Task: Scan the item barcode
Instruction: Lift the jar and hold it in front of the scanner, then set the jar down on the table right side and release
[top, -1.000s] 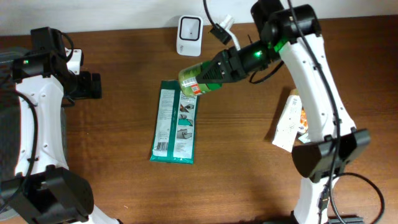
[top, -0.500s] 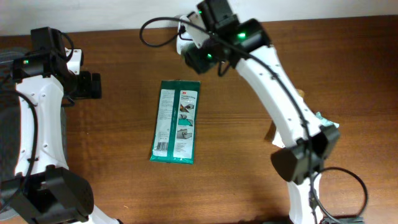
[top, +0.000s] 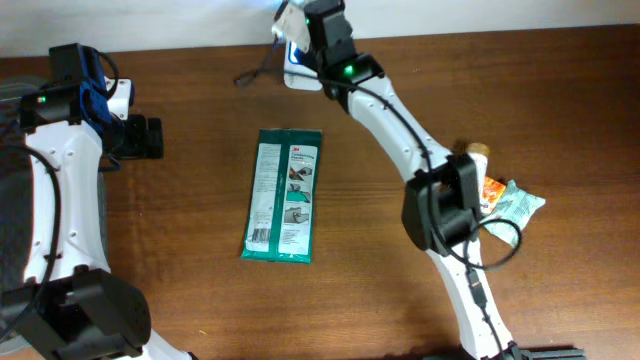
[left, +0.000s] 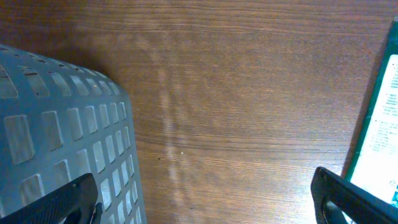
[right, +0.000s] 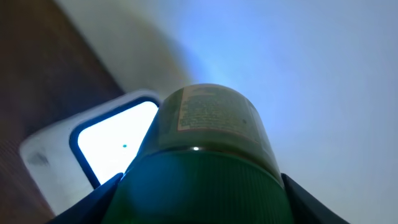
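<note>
Since a second ago: the right arm (top: 395, 130) has swung away from mid-table and now reaches to the far edge. It has carried the green bottle (right: 208, 124) off its spot above the packet and up to the scanner. The left arm (top: 55, 180) has not shifted, and the flat packet lies where it lay.

Table (top: 360, 290): dark brown wood, grain plain in the left wrist view.

Right arm: stretched long, running from its base at the near right to the far edge.

Left arm: standing along the left side, wrist turned inward.

Basket (left: 62, 124): grey plastic with a slotted wall, filling the left of the left wrist view.

Green packet (top: 285, 195): flat on the table at centre, long axis running near to far, well apart from both grippers.

Snack packets (top: 510, 198): a crumpled heap by the right arm's elbow.

Scanner (right: 109, 146): white housing with a lit window, at the far edge, partly under the right wrist in the overhead view.

Right gripper (top: 305, 25): clamped on the green bottle with the ridged cap end nearest the wrist camera. The printed label is toward the far end. The bottle hangs just above the scanner window, whether touching I cannot tell.

Left gripper (left: 205, 199): jaws spread wide, nothing between them, bare wood below.
</note>
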